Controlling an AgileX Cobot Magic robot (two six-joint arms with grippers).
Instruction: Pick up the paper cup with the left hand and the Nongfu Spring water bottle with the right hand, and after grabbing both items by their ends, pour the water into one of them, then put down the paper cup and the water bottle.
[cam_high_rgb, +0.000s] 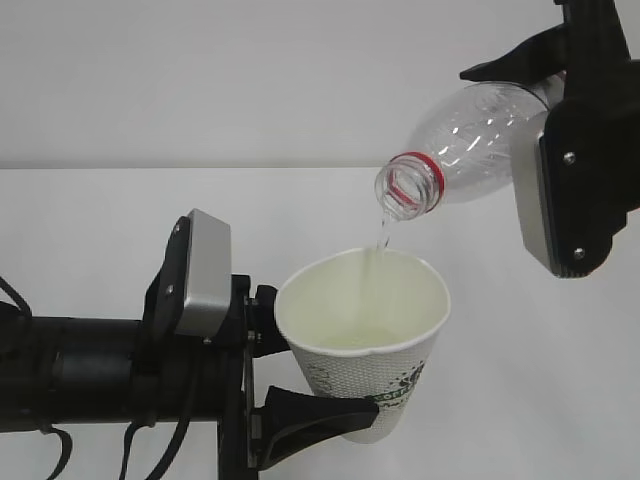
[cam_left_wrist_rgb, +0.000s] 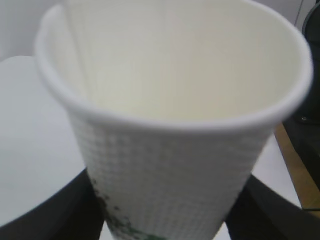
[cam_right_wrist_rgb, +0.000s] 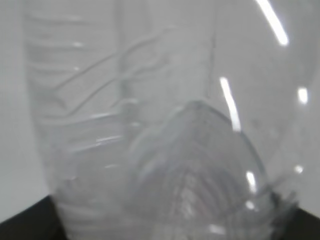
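L pincer (cam_high_rgb: 300, 375) grasping paper cup (cam_high_rgb: 365, 335), R pincer (cam_high_rgb: 540, 140) grasping tipped bottle (cam_high_rgb: 465, 145) (water (cam_high_rgb: 380, 238) streaming in)

bottle (cam_high_rgb: 480, 140) base hidden, label unseen

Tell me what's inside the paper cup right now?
A shallow pale pool of water lies at the bottom of the paper cup, fed by a thin stream from the bottle tilted above. The cup's near wall hides the actual depth.
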